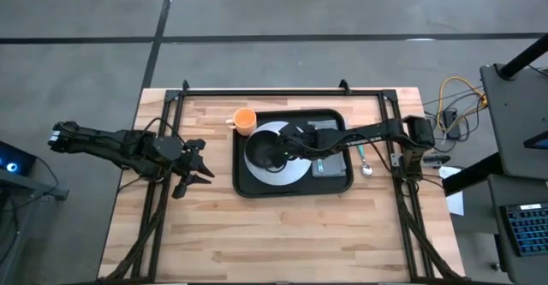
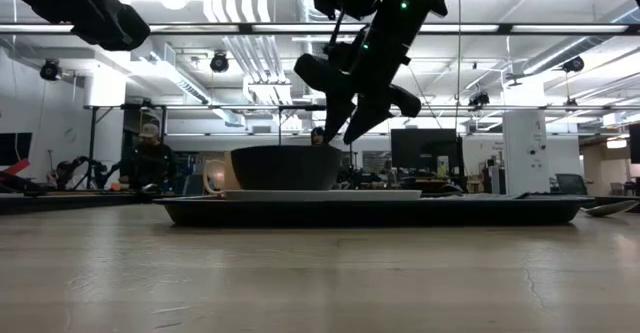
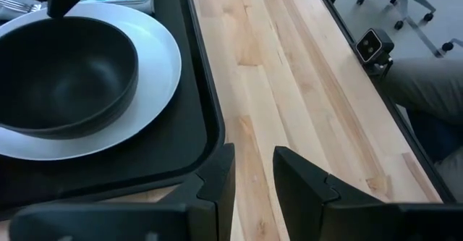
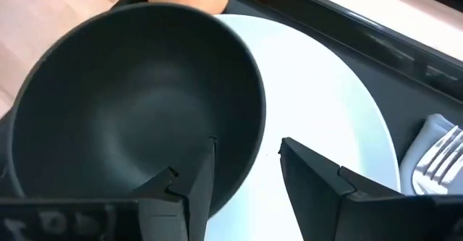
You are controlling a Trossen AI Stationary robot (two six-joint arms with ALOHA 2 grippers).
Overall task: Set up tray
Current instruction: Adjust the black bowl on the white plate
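The black tray [image 1: 250, 184] lies mid-table. On it sits a white plate [image 1: 295, 169] with a black bowl [image 1: 264, 152] resting on the plate's left part. A grey napkin with a fork [image 1: 327, 163] lies on the tray's right side. An orange cup [image 1: 245, 120] stands at the tray's far left corner. My right gripper [image 2: 345, 133] hovers open just above the bowl's [image 2: 285, 168] right rim, one finger over the bowl [image 4: 130, 103] and one over the plate [image 4: 318, 89]. My left gripper [image 1: 201, 169] waits open over the bare table left of the tray [image 3: 181, 125].
A spoon [image 1: 366, 163] lies on the wooden table just right of the tray. Black frame rails run along the table's far edge and down both sides. Bare wood stretches along the near half of the table. A person shows in the room beyond.
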